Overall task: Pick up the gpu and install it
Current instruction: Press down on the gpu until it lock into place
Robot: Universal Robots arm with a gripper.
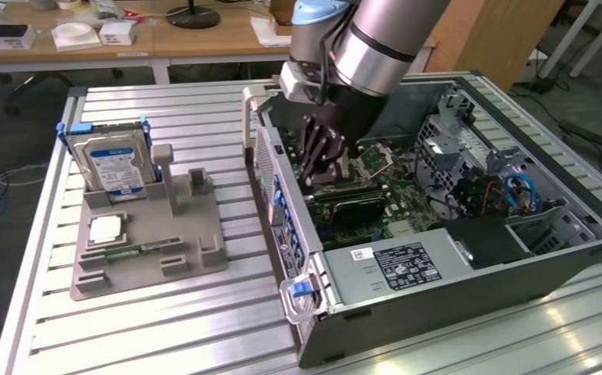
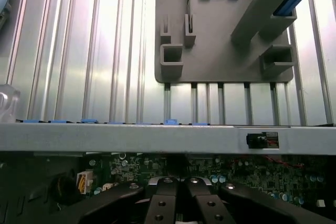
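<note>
gpu (image 1: 345, 197): dark card lying low inside the open case, on the motherboard, directly below the gripper; only its top edge and dark face show
gripper (image 1: 317, 173): black fingers reach down into the case and sit right at the gpu's end nearer the case's side wall; in the wrist view (image 2: 178, 203) the fingers look drawn close together, with something pale showing in the gap, but can't tell if they're clamped on the card
arm (image 1: 369, 39): grey and silver, comes in from the top of the exterior view and angles down into the case
motherboard (image 1: 406, 205): green, CPU socket just beside the gripper, toward the exterior view's right
case (image 1: 457, 273): dark tower on its side, side panel off, blue cables inside at the exterior view's right
fixture (image 1: 155, 250): grey holder tray on the slatted metal table (image 1: 176, 336), at the exterior view's left, well apart from the case
hard drive (image 1: 111, 164): silver, blue-white label, standing upright in the fixture's far end
memory stick (image 1: 123, 251): small green strip standing on its long edge in the fixture
</note>
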